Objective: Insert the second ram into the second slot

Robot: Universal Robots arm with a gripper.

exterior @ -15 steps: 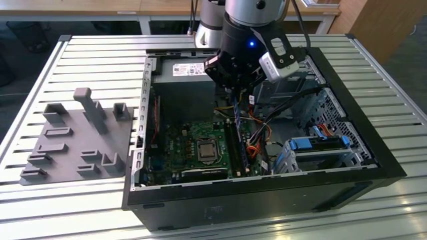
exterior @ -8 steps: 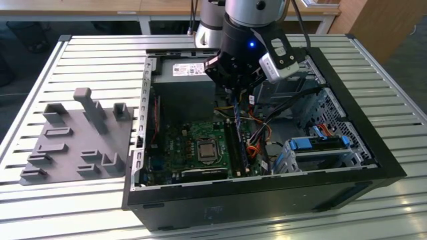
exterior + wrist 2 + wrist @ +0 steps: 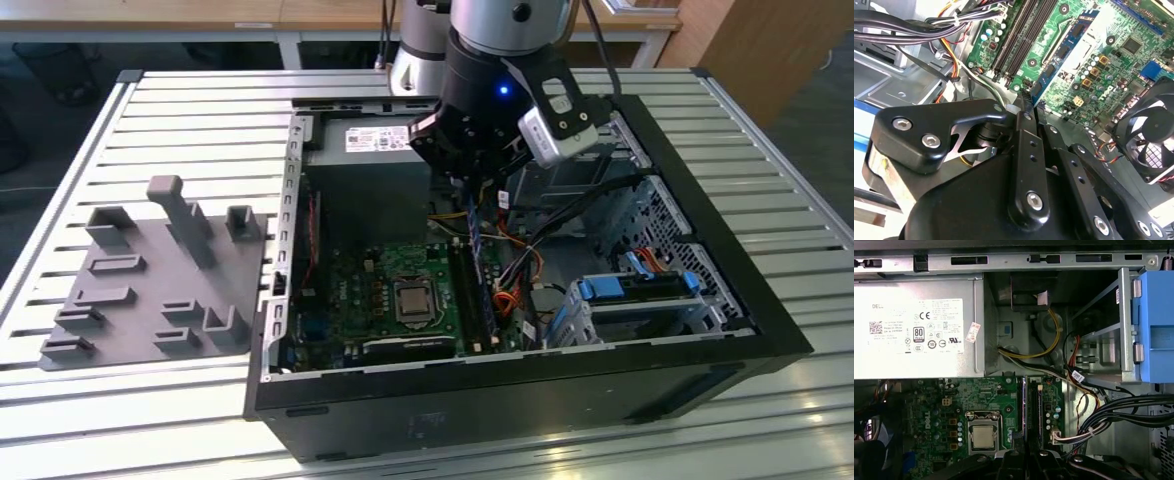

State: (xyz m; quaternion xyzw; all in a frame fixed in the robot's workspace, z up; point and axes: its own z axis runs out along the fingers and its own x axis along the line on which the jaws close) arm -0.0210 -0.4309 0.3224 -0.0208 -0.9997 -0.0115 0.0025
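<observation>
My gripper (image 3: 474, 185) hangs inside the open computer case (image 3: 747, 330), a little above the motherboard (image 3: 387, 300). In the second wrist view its black fingers (image 3: 1024, 130) come together at the gripper tip (image 3: 1026, 96), shut on a thin dark-blue stick, the second ram (image 3: 1056, 60). The stick runs away from the tip, roughly parallel to the black memory slots (image 3: 1016, 40). In the first wrist view the gripper (image 3: 1026, 454) sits in line with the two slots (image 3: 1038, 410) beside the processor socket (image 3: 984, 436). The exterior view shows those slots (image 3: 470, 290) below the gripper.
A grey holder block (image 3: 147, 270) lies on the slatted table at the exterior view's left. Inside the case are the power supply (image 3: 914, 335), cable bundles (image 3: 914, 25), a fan (image 3: 1149, 145) and a blue drive cage (image 3: 641, 285).
</observation>
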